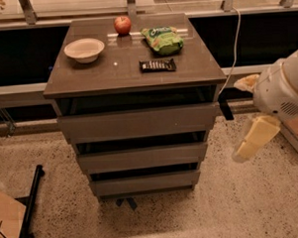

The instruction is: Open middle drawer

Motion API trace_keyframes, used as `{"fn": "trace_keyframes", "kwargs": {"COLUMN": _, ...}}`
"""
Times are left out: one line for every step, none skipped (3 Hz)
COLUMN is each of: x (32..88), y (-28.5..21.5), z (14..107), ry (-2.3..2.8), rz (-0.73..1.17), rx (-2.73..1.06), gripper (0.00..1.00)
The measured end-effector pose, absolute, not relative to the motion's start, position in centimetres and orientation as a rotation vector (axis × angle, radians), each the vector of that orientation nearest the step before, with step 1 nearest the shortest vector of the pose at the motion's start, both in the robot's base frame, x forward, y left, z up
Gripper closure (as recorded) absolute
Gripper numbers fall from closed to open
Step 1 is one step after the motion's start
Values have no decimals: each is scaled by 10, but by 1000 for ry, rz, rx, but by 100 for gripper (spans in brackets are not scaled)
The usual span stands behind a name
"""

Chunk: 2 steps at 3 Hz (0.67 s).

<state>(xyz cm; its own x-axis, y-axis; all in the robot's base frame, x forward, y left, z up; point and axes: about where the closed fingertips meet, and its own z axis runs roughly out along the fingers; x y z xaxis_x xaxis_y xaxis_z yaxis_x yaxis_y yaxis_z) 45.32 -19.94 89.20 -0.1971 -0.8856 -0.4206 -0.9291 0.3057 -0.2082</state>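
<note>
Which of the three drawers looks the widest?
The top drawer; the middle drawer and bottom drawer under it look narrower. The gripper hangs off to their right.

Matt middle drawer [142, 157], glossy cabinet top [112, 75], pale plastic pincer [256, 138] at right
</note>
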Motion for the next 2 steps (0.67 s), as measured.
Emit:
{"fn": "trace_keyframes", "kwargs": {"x": 470, "y": -179, "z": 838, "ry": 2049, "rz": 265, "rx": -1540, "gripper": 0}}
{"fn": "trace_keyframes", "kwargs": {"x": 491, "y": -160, "z": 788, "ry": 2016, "rz": 377, "rx": -1457, "gripper": 0}}
